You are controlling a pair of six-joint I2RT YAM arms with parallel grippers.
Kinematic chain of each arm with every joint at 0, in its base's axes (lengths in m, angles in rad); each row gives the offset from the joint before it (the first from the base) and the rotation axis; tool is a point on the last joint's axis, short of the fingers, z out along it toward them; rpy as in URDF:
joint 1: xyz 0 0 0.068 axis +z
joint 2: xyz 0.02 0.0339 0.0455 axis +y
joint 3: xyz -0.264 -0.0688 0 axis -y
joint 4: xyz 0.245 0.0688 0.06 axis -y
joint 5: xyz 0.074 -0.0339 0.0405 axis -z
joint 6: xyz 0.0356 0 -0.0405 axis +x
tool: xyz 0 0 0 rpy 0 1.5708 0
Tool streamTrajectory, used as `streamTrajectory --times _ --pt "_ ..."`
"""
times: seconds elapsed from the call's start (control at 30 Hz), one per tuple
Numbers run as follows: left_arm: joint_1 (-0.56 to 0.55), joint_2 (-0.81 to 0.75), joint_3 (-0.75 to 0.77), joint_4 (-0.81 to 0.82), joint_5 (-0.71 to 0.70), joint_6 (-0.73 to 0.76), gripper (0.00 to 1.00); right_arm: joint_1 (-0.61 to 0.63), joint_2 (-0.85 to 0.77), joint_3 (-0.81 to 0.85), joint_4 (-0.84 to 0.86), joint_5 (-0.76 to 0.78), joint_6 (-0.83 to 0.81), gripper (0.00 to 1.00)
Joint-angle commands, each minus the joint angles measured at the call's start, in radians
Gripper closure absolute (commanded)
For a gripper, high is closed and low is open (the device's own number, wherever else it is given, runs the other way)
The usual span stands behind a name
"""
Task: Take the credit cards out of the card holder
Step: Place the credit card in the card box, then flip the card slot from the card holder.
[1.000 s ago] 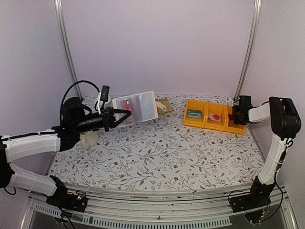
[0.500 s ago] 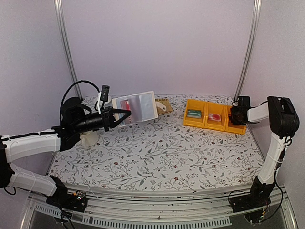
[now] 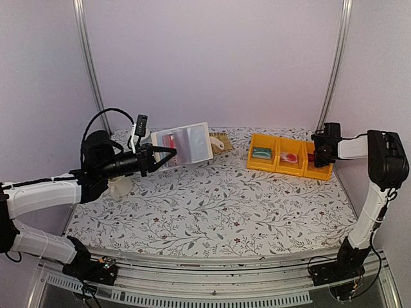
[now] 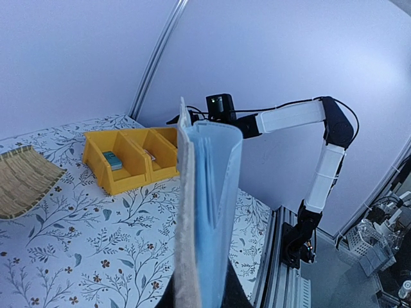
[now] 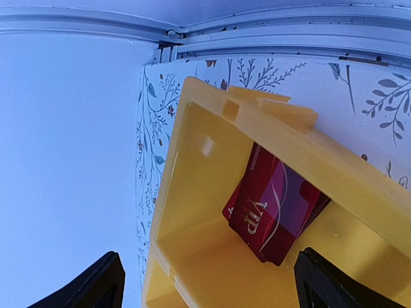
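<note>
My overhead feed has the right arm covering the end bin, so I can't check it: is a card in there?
Observer: Yes. A dark red card marked VIP lies inside the yellow bin, against its wall.
Operator: Is the right tool open?
Observer: Yes, the right tool stands wide open over the bin, with nothing between its fingers.
Operator: What's inside the holder's fold?
Observer: Seen edge-on, the holder shows light blue sheets between its covers. Whether one is a card, I can't tell.
</note>
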Motion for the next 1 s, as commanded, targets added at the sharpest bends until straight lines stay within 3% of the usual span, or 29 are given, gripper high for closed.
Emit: streamTrajectory --times 0.0,0.27,0.4,0.57,0.67,0.8,0.87,0.97 --pt "0.013 -0.014 -0.004 0.013 0.013 0.002 1.0 -0.013 -0.034 0.029 -0.083 -0.023 -0.017 0.04" --pt "0.013 -0.025 -0.006 0.012 0.013 0.001 1.0 -0.015 -0.072 0.037 -0.069 -0.063 -0.04 0.01" --pt "0.013 -0.019 -0.004 0.014 0.017 0.0 1.0 -0.014 -0.142 0.023 -0.005 -0.125 -0.131 0.01" --pt "0.013 -0.004 0.007 0.019 0.02 -0.002 1.0 -0.016 -0.281 -0.078 0.162 -0.262 -0.275 0.04" --pt "0.012 -0.003 0.011 0.025 0.018 -0.007 1.0 0.011 -0.35 -0.033 0.202 -0.457 -0.455 0.12" --pt "0.008 -0.002 0.019 0.026 0.0 -0.009 1.0 0.237 -0.379 0.191 -0.026 -0.613 -0.835 0.13" --pt "0.003 0.002 0.023 0.025 -0.022 -0.009 1.0 0.402 -0.359 0.314 -0.177 -0.596 -1.085 0.12" --pt "-0.01 0.011 0.033 0.021 -0.067 -0.018 1.0 0.632 -0.313 0.443 -0.325 -0.461 -1.291 0.12"
